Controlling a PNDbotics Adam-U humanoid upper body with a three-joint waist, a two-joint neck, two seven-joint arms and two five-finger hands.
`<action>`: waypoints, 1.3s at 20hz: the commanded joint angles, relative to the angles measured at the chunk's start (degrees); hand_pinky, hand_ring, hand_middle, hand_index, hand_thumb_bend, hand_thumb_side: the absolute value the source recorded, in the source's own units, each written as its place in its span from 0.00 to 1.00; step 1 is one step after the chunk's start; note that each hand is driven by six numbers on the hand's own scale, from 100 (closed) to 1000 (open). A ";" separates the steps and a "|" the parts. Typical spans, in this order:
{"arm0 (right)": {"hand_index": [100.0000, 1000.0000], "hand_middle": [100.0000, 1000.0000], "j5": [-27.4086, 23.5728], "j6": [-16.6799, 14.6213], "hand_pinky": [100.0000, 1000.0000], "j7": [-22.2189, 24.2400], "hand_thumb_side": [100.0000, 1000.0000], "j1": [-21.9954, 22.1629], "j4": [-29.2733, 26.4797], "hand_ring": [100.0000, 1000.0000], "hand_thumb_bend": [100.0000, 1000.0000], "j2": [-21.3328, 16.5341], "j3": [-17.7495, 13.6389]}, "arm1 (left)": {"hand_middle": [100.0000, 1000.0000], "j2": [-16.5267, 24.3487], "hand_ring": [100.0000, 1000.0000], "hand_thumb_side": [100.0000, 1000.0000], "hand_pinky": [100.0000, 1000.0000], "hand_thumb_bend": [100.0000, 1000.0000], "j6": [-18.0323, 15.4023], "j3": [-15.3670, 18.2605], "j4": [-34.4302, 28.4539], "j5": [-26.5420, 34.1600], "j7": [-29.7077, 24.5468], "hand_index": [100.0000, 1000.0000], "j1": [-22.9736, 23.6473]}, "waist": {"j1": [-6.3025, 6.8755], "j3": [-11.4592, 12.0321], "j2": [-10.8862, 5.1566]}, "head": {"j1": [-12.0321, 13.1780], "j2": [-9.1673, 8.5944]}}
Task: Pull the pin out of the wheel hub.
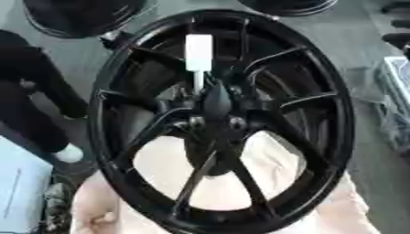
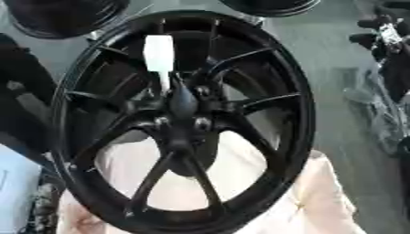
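A large black wheel hub (image 1: 120,82) with thin spokes lies on a pale pink cloth and fills most of both views. A white pin (image 1: 198,52) stands in it just up and left of the hub's centre. Its wide white handle is at the top, and a thin white shaft runs down into the black centre. A black pointed part (image 1: 216,98) rises at the centre, right beside the shaft. Neither of my hands shows in either view, and nothing crosses the rim.
The pink cloth (image 1: 96,205) covers the support under the wheel. More black wheels (image 1: 80,16) lie at the top edge. A person in black with a white shoe (image 1: 68,153) stands at the left. Wrapped items (image 1: 396,105) sit at the right on grey floor.
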 commanded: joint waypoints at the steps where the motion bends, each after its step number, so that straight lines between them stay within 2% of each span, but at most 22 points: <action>1: 0.87 0.69 -0.32 0.04 0.93 -0.08 0.44 -0.79 -1.11 0.65 0.00 -1.15 -0.59 | 0.66 0.82 0.78 0.64 0.53 0.00 -0.09 0.16 -1.22 -0.05 -0.15 0.76 -1.51 | 0.10 -0.20 -1.36 | -0.53 -0.78; 7: 0.87 0.69 -0.58 0.18 0.93 -0.21 0.44 -0.42 -1.07 0.66 0.00 -1.54 -0.72 | 0.67 4.12 0.79 0.62 0.54 0.00 -0.32 -0.34 -2.25 0.71 -0.48 0.76 -4.40 | 0.51 -0.14 -1.67 | -1.13 -0.68; 10: 0.87 0.69 -0.43 0.23 0.93 -0.23 0.44 0.02 -1.08 0.66 0.00 -1.84 -0.69 | 0.70 9.30 0.81 0.61 0.56 0.00 0.08 -1.85 -3.66 1.54 -1.90 0.79 -8.05 | 0.96 0.00 -2.16 | -1.20 -0.32; 11: 0.87 0.69 -0.47 0.32 0.93 -0.20 0.44 0.19 -1.06 0.66 0.00 -1.93 -0.66 | 0.72 11.26 0.82 0.60 0.57 0.00 0.54 -2.90 -4.38 1.44 -3.93 0.82 -9.38 | 1.14 0.03 -2.29 | -1.27 -0.20; 16: 0.87 0.69 -0.70 0.79 0.93 0.19 0.44 1.12 -1.03 0.65 0.00 -2.47 -0.34 | 0.72 21.52 0.82 0.59 0.59 0.00 5.87 -8.41 -7.87 -1.12 -15.73 0.82 -18.98 | 2.04 0.25 -2.91 | -1.50 0.45; 20: 0.87 0.69 -0.30 1.09 0.93 0.52 0.45 1.55 -1.19 0.65 0.00 -2.78 -0.04 | 0.73 29.25 0.82 0.55 0.62 0.00 11.49 -15.82 -6.29 -2.16 -23.08 0.83 -28.31 | 2.81 0.31 -3.26 | -1.35 0.57; 23: 0.87 0.69 0.19 1.17 0.93 0.69 0.45 1.85 -1.11 0.65 0.00 -2.96 0.15 | 0.74 30.49 0.83 0.54 0.67 0.00 12.98 -21.19 -3.29 -5.69 -29.82 0.84 -34.83 | 3.13 0.46 -3.45 | -1.23 0.80; 25: 0.87 0.69 0.37 1.15 0.93 0.67 0.45 2.05 -1.05 0.65 0.00 -3.07 0.14 | 0.78 29.55 0.87 0.52 0.73 0.00 12.57 -23.94 -0.58 -8.90 -34.68 0.86 -38.64 | 3.23 0.59 -3.57 | -1.31 1.27; 26: 0.87 0.69 0.52 1.11 0.93 0.61 0.45 2.17 -1.03 0.65 0.00 -3.15 0.13 | 0.80 28.79 0.88 0.48 0.76 0.00 11.99 -25.33 0.93 -10.68 -37.27 0.86 -40.51 | 3.29 0.67 -3.64 | -1.38 1.40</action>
